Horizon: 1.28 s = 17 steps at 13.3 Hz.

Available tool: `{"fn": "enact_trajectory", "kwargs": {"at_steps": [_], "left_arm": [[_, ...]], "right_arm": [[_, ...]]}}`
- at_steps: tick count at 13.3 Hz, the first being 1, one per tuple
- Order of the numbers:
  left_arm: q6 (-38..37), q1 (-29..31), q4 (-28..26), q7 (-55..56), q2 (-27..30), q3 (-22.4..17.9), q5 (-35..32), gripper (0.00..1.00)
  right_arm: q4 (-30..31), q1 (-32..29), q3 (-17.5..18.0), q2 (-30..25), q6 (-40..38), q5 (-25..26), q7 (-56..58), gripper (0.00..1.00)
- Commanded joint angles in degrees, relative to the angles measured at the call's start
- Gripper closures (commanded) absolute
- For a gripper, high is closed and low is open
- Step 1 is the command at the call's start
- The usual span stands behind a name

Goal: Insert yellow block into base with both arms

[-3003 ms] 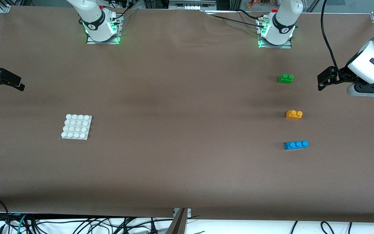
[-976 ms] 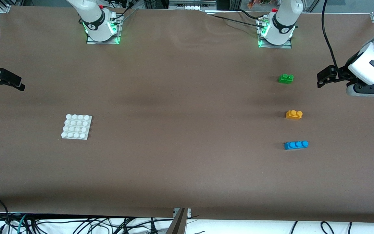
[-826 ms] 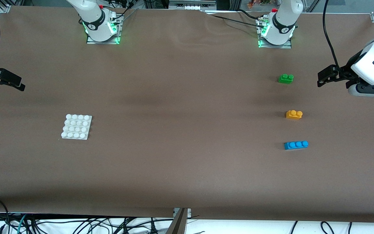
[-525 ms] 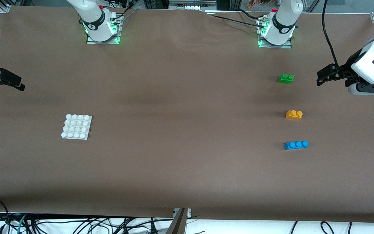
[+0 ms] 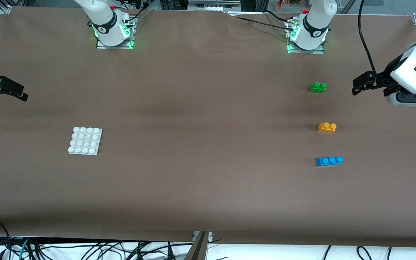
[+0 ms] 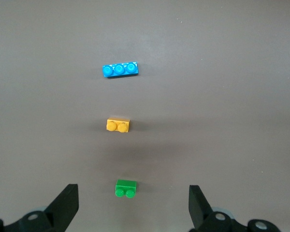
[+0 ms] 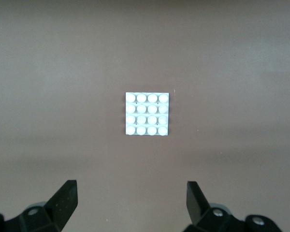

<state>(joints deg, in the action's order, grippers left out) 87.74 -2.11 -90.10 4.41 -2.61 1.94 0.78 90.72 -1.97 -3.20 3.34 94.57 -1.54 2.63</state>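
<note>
- Since three seconds ago, only the left gripper [image 5: 355, 86] has shifted, very slightly, over the left arm's end of the table [image 5: 208, 187]; bricks and plate lie as before.
- Counted: one yellow block [image 5: 327, 127], one green brick [image 5: 317, 87], one blue brick [image 5: 329, 161], one base [image 5: 85, 141].
- Yellow block sits on the table between green and blue bricks, apart from both; the base lies well apart, toward the right arm's end.
- Left gripper hangs in the air near the green brick, fingers [image 6: 64, 209] spread wide, holding nothing.
- Right gripper [image 5: 11, 92] waits over the table's edge at its own end, fingers [image 7: 63, 203] wide, empty.
</note>
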Motion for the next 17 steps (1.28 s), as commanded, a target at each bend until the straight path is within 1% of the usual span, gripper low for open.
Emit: {"fn": "enact_trajectory", "kwargs": {"at_steps": [1,4,17], "left_arm": [[0.5,0.4,-0.8,0.6,1.0,0.3,0.5,0.00],[1.7,0.4,-0.8,0.5,0.9,0.3,0.4,0.00],[1.3,0.0,0.2,0.6,0.9,0.4,0.4,0.00]], "right_arm": [[-1.1,-0.4,0.4,0.4,-0.6,0.3,0.5,0.00],[-1.1,-0.4,0.4,0.4,-0.6,0.3,0.4,0.00],[-1.1,-0.4,0.4,0.4,-0.6,0.4,0.4,0.00]]}}
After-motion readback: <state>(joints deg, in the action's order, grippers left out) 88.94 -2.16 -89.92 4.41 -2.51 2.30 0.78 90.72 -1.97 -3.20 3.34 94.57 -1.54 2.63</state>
